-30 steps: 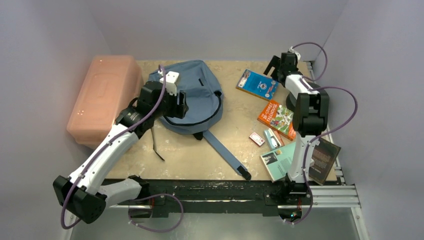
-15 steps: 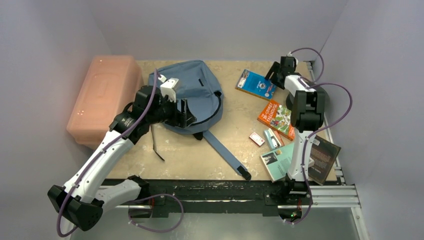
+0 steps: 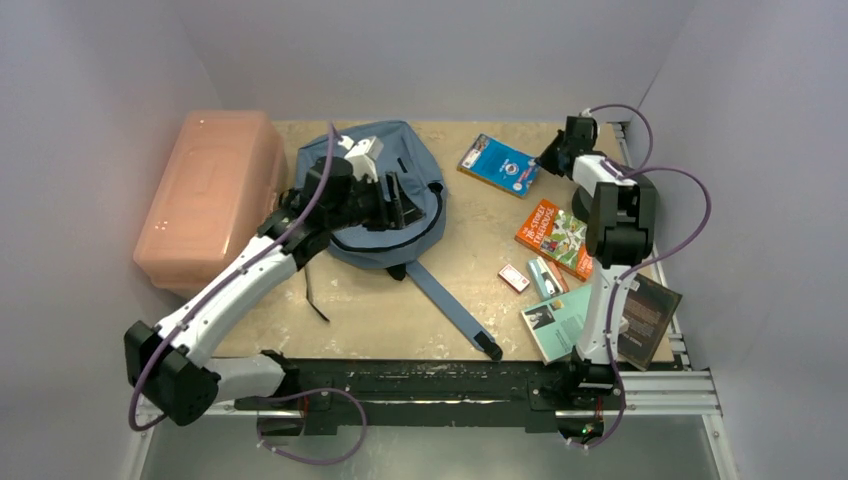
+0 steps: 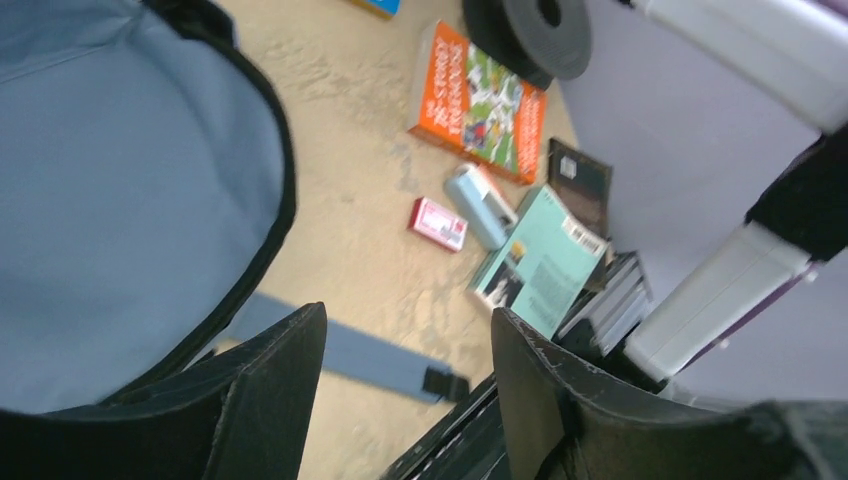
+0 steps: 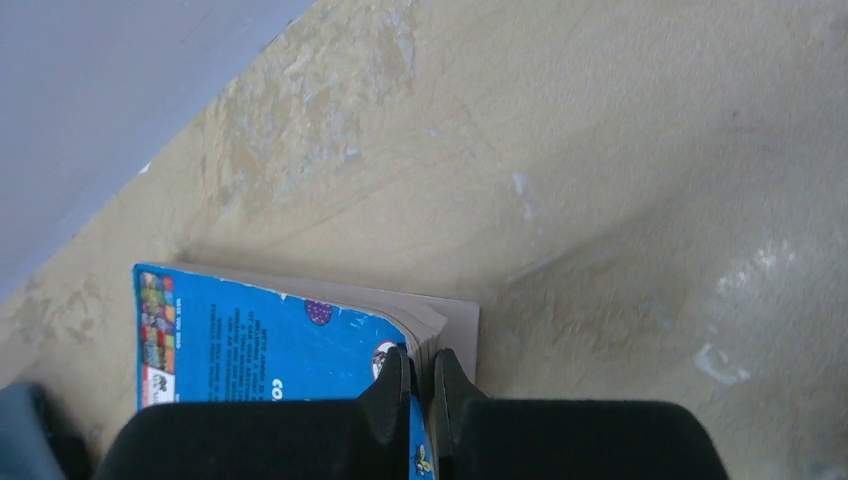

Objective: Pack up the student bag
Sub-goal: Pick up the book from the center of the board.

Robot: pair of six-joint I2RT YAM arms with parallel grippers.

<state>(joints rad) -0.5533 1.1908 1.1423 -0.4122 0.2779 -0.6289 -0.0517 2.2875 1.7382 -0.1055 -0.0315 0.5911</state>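
Note:
The student bag (image 3: pixel 418 160), blue-grey with black zipper trim, lies flat at the back centre of the table and fills the left of the left wrist view (image 4: pixel 120 180). My left gripper (image 3: pixel 398 196) hovers over the bag's right edge, open with nothing between its fingers (image 4: pixel 408 315). A blue book (image 3: pixel 499 164) lies right of the bag. My right gripper (image 3: pixel 548 160) is shut on that blue book's (image 5: pixel 260 340) right corner, the fingers pinching cover and pages (image 5: pixel 420 362). The book rests on the table.
A salmon-pink plastic box (image 3: pixel 205 195) stands at the left. The bag's strap (image 3: pixel 455 310) trails toward the front edge. An orange book (image 3: pixel 553 235), a small red card (image 3: pixel 514 278), a pale blue item (image 3: pixel 545 275), a teal book (image 3: pixel 560 320) and a dark book (image 3: pixel 650 310) lie on the right.
My right gripper came down and shut on the blue book's corner; the book slid a little left. My left arm swung right over the bag.

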